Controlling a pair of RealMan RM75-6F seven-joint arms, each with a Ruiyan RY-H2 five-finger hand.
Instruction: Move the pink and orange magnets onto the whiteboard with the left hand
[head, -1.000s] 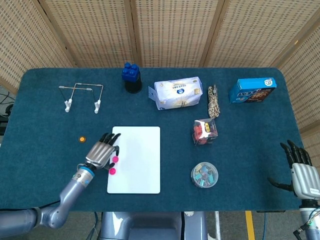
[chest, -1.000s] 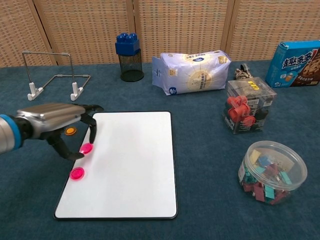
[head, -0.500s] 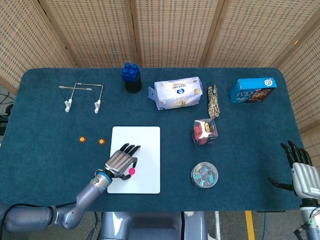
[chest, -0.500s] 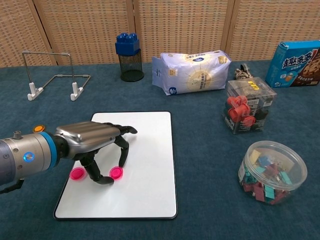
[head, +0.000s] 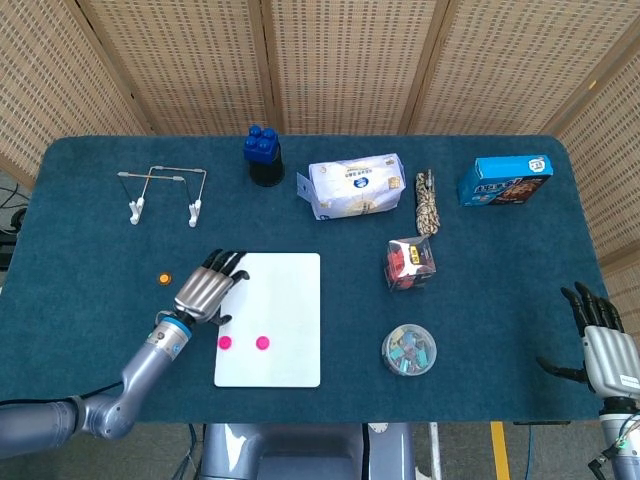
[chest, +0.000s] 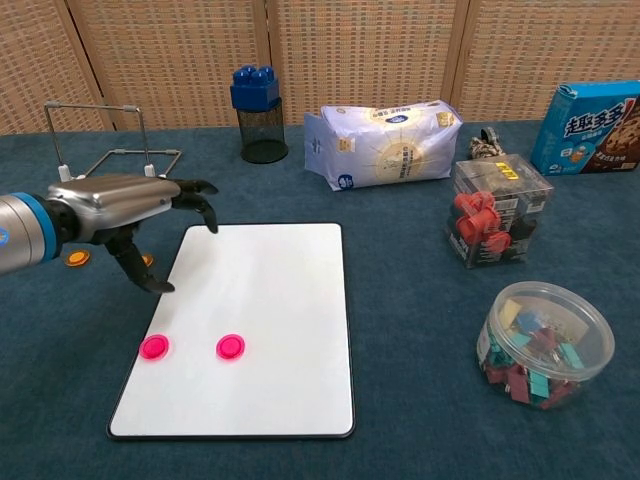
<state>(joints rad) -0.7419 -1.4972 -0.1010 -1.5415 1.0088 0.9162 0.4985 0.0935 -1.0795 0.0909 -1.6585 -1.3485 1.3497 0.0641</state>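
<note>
Over the left edge of the whiteboard (chest: 270, 290), hovering: the left hand (chest: 125, 205), fingers apart and curved down, nothing held between them. Already lying on the board, near its lower left part: two pink magnets (chest: 154, 347) (chest: 231, 347), side by side and apart. Still on the surface (head: 90, 230), left of the board: one orange magnet (chest: 76, 258), and a second orange magnet (chest: 147, 260) half hidden behind the thumb. At the far right edge, spread and empty: the right hand (head: 598, 335).

Probably next: picking up an orange magnet. Some risks here. Small, flat discs on soft cloth, so easy to slip from the fingertips or to be pushed away instead of lifted. Also possible to knock the pink magnets off the board, or to shift the board itself, when reaching back over it.

Behind the hand, near: a wire stand (chest: 105, 150), possible to catch with a high swing. Well apart and not in the way: a blue block (head: 263, 143) on a black cup, a white bag (head: 355, 187), a rope (head: 428, 200), a blue box (head: 505, 180), a clear box (head: 408, 263) and a round tub (head: 408, 350) of clips.
</note>
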